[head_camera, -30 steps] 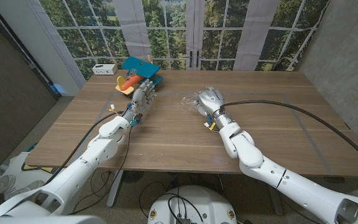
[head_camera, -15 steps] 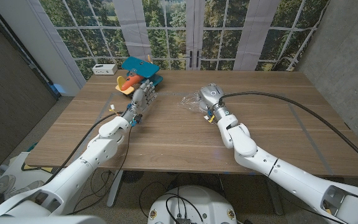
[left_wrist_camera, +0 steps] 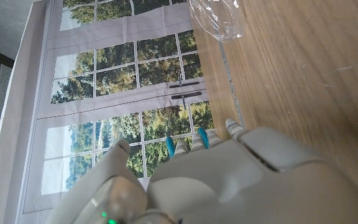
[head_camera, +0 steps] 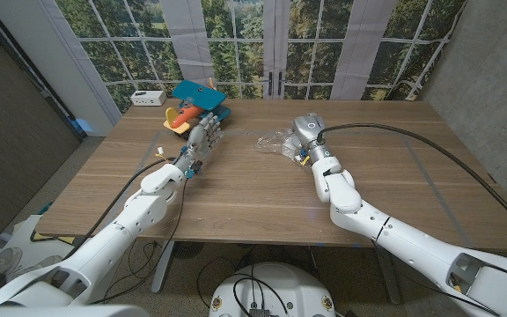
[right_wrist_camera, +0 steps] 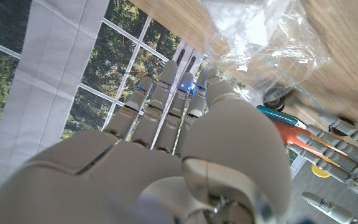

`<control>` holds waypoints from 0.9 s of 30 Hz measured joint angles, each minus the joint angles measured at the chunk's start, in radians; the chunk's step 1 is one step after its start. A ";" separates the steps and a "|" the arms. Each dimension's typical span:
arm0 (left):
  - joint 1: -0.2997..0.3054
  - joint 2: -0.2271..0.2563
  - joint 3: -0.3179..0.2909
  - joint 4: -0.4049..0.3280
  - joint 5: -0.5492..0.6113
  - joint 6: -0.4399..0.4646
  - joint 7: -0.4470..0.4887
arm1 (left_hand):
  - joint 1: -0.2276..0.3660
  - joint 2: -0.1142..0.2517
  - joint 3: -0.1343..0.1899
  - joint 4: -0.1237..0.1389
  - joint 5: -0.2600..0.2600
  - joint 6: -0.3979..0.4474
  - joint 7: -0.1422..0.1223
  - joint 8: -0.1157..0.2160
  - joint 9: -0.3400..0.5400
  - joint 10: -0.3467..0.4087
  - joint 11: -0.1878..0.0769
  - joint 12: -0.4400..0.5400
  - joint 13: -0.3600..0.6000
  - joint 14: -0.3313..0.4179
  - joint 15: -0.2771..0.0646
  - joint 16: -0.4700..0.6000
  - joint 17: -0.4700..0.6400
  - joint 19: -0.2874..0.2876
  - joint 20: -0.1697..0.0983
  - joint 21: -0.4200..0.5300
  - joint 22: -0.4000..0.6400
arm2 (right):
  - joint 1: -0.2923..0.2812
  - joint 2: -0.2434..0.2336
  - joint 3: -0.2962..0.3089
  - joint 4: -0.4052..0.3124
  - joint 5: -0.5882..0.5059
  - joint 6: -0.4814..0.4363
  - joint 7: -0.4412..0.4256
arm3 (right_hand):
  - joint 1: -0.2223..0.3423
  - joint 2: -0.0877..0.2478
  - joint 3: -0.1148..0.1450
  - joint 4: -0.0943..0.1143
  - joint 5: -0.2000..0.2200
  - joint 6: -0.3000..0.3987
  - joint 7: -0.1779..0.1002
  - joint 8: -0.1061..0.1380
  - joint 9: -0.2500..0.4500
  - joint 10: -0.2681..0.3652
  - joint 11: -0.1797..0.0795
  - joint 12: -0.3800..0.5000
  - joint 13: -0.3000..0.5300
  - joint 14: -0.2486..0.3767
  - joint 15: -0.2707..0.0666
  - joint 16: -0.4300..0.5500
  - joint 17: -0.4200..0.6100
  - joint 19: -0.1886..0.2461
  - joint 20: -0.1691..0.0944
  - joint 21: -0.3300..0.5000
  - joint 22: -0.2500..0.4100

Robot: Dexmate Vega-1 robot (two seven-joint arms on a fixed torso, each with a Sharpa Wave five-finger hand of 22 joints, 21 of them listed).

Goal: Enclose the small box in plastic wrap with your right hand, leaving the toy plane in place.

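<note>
Crumpled clear plastic wrap lies on the wooden table near the middle; something pale shows through it. My right hand stands just right of the wrap, fingers mostly curled and holding nothing. The wrap lies beside its thumb. The toy plane, teal, orange and yellow, sits at the back left. My left hand is just in front of the plane, fingers straight, empty. A small white box stands at the far left corner. The left wrist view shows the wrap across the bare wood.
Windows and white curtains stand behind the table's far edge. Black cables run along both forearms, the right one arching over the table's right half. The plane and my left hand's fingers show beyond the wrap in the right wrist view.
My right hand has slid right and farther back, from over the wrap to beside it. The wrap, plane and left hand stay put.
</note>
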 measured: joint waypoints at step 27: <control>0.009 0.006 0.003 -0.035 0.011 0.009 0.027 | 0.000 0.000 0.000 0.000 0.000 0.000 0.000 0.000 0.000 0.000 0.000 0.000 0.000 -0.004 0.004 0.000 0.000 0.000 0.000 0.000 0.000 | 0.107 -0.030 -0.110 0.070 0.022 -0.046 0.167 | -0.031 -0.030 0.004 0.012 -0.004 -0.190 -0.061 -0.077 -0.005 -0.105 0.011 -0.066 -0.014 -0.060 0.012 -0.058 -0.012 -0.015 0.022 0.000 0.003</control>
